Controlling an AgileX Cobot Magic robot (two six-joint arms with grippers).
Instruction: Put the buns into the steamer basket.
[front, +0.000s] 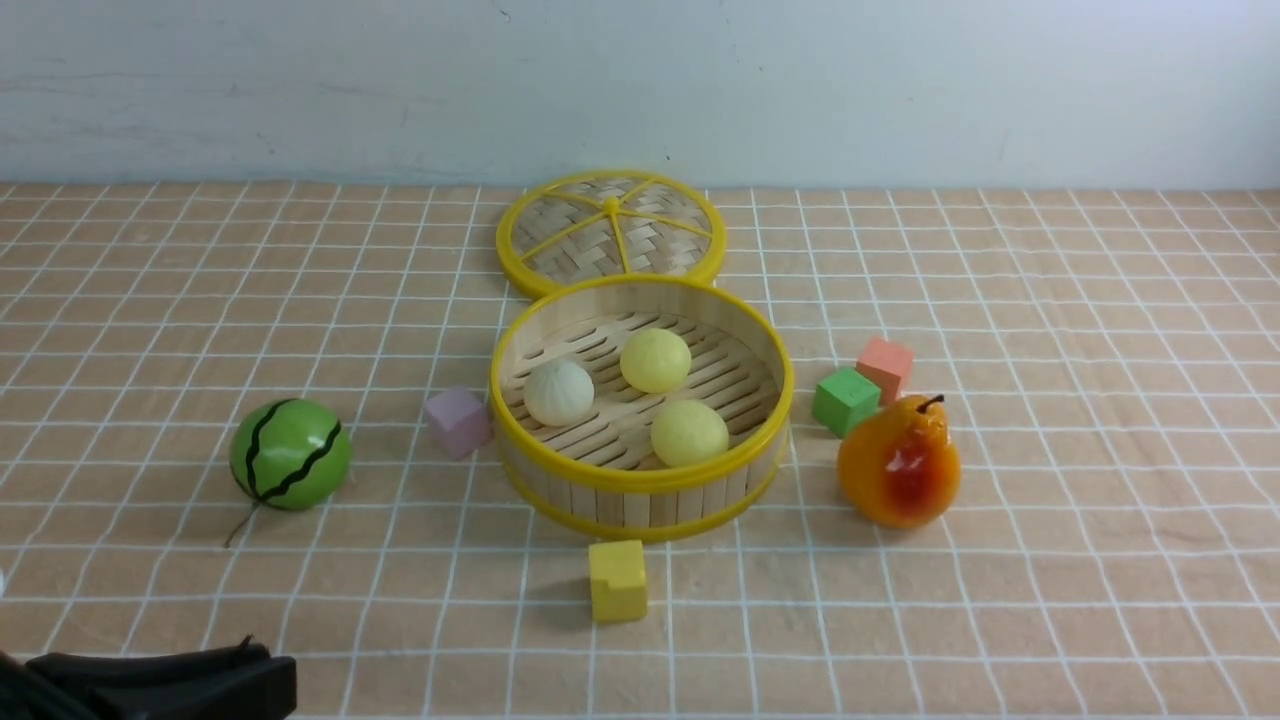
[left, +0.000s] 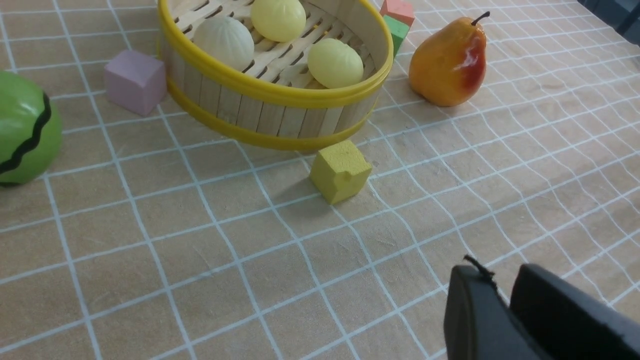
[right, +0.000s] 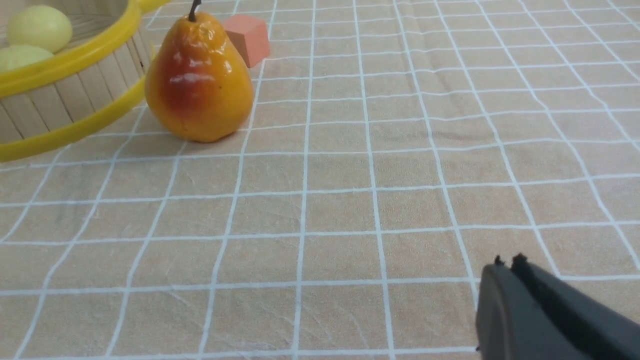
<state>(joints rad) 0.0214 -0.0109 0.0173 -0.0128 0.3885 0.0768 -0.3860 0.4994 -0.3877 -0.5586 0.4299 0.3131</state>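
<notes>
Front view is showing the steamer basket (front: 640, 478) sitting mid-desk with all three buns lying inside it: the off-white bun (front: 559, 392) at the left, one pale yellow bun (front: 655, 360) farther back, the other pale yellow bun (front: 689, 433) near the front wall. Only this view is taking in the woven lid (front: 611, 234) lying flat behind the basket, touching or nearly touching its far rim. The striped melon ball (front: 290, 453) is resting well to the left, a purple cube (front: 457, 421) just beside the basket's left wall, a yellow cube (front: 617, 580) near its front, and the green cube (front: 845, 400), pink cube (front: 884, 367) and pear (front: 900, 462) to the right. The left gripper (front: 255, 665) is showing only as a dark shape at the near left corner of the checked desk (front: 1050, 560).

Left wrist view is giving what the front cannot: the left fingers (left: 505, 300) are lying close together with only a narrow slit between them, holding nothing, well short of the yellow cube.

Right wrist view is showing the right gripper (right: 507, 265), which the front view is missing entirely; its fingers are pressed together, empty, well apart from the pear.
</notes>
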